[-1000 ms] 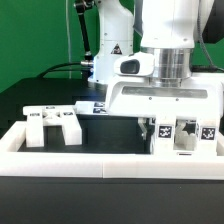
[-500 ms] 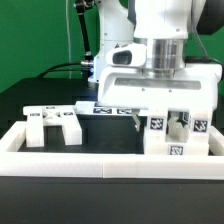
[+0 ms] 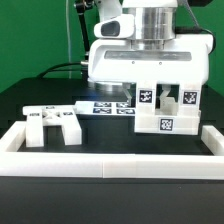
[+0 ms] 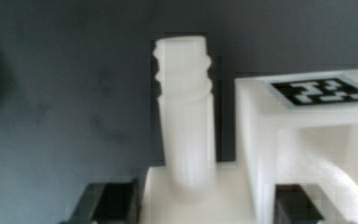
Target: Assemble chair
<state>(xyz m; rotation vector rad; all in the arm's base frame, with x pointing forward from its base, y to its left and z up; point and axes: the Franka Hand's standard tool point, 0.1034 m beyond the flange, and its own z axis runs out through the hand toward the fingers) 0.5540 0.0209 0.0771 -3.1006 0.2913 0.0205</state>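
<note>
**Change noted.** The held chair part (image 3: 165,122) is now clear of the counter (image 3: 40,98). It sits higher than a second ago and has shifted toward the exterior view's left. Before, it was low, just behind the border rail (image 3: 100,165). The fingers (image 4: 108,203) are closed on this part, 1 at each side of its base in the wrist view. The part is carried up with them (no slip or tilt is detected).

**Meaning for the task.** The pick is judged complete and a transfer is judged under way, probably toward a mating piece. No joint is seen to be made yet, so the assembly is judged to be at an early stage.

**Location.** The held part hangs under the arm (image 3: 150,20), above the counter and beyond the rail. It is near the end of the marker board (image 3: 105,107) at the exterior view's right. The loose chair piece (image 3: 52,125) lies on the counter at the exterior view's left, well apart and untouched.

**Count.**
- 1 arm is recorded.
- 1 pair of fingers is recorded.
- 1 held part is recorded, with 3 tags shown in the exterior view.
- 1 slim upright post (image 4: 185,110) is seen on that part.
- 1 loose chair piece is recorded (whether it is 1 part or 2 set together cannot be told).
- 1 marker board is recorded.
- 1 border rail is recorded.
</note>
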